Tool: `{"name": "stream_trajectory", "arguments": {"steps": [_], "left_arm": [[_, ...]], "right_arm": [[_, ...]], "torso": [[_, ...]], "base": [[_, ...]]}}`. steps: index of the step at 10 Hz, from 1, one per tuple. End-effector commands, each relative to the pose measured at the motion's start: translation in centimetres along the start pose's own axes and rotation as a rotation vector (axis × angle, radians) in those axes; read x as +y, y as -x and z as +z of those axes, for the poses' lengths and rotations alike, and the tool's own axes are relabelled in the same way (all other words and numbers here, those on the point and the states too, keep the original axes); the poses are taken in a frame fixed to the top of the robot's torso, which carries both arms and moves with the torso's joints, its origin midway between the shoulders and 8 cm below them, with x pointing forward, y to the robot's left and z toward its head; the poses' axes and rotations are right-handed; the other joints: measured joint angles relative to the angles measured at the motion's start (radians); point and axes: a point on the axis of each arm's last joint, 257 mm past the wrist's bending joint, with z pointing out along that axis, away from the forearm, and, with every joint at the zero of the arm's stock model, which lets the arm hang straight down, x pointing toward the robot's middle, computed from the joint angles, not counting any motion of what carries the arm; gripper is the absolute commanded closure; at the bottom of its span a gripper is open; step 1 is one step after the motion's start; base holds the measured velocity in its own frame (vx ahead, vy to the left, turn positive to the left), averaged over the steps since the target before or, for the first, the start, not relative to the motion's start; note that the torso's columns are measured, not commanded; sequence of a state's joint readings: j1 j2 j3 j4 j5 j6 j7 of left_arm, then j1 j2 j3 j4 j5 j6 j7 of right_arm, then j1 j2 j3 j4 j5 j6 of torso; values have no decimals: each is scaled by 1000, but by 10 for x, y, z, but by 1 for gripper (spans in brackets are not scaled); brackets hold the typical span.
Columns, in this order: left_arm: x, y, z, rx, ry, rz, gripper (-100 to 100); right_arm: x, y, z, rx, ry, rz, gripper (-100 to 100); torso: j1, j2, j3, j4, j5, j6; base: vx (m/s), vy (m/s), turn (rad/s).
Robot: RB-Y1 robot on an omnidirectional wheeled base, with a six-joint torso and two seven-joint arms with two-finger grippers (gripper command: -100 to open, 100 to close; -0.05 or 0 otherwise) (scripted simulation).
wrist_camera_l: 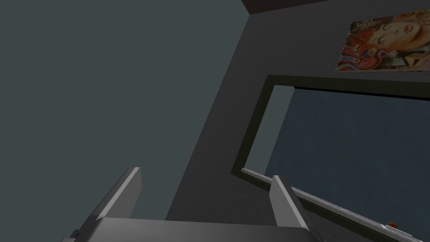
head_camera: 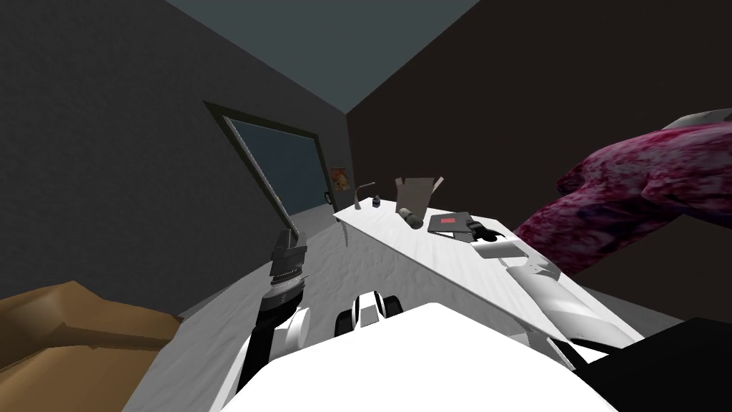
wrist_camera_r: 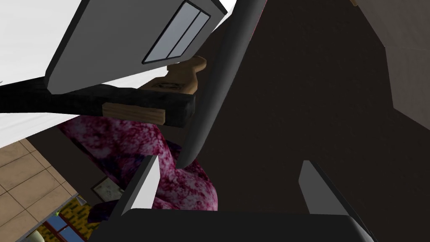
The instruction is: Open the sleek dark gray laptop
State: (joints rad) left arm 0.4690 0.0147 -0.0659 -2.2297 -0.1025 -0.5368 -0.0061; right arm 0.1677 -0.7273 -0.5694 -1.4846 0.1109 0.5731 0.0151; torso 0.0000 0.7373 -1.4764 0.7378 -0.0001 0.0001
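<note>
The dark grey laptop (head_camera: 450, 223), with a red square on its lid, lies on the white table (head_camera: 400, 247) ahead to my right. In the right wrist view its base with a pale trackpad (wrist_camera_r: 126, 42) stands apart from the dark lid (wrist_camera_r: 218, 84), which is seen edge-on. The lid's lower edge reaches between the open fingers of my right gripper (wrist_camera_r: 229, 180), close to one finger (wrist_camera_r: 145, 185), and I see no contact. In the head view that gripper (head_camera: 477, 230) sits at the laptop's near edge. My left gripper (head_camera: 289, 239) is raised beside the table, open and empty (wrist_camera_l: 205, 185).
On the table beyond the laptop are a cardboard box (head_camera: 416, 189), a dark cylinder (head_camera: 409, 216), a small bottle (head_camera: 375, 204) and a bent lamp (head_camera: 361, 193). A black and wood object (wrist_camera_r: 126, 105) lies by the laptop. Magenta upholstery (head_camera: 629, 200) rises at right, a brown shape (head_camera: 71, 329) at left.
</note>
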Motion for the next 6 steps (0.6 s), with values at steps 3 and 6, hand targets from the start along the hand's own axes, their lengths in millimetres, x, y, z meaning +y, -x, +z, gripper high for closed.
{"name": "stream_trajectory", "arguments": {"steps": [3, 6], "left_arm": [[0, 0, 0, 0, 0, 0, 0], [0, 0, 0, 0, 0, 0, 0]], "right_arm": [[2, 9, -1, -11, -12, 3, 0], [2, 9, -1, -11, -12, 3, 0]], "torso": [[0, -2, -1, -1, 0, 0], [0, 1, 0, 0, 0, 0]], "base": [[-12, -3, 7], [0, 0, 0]]}}
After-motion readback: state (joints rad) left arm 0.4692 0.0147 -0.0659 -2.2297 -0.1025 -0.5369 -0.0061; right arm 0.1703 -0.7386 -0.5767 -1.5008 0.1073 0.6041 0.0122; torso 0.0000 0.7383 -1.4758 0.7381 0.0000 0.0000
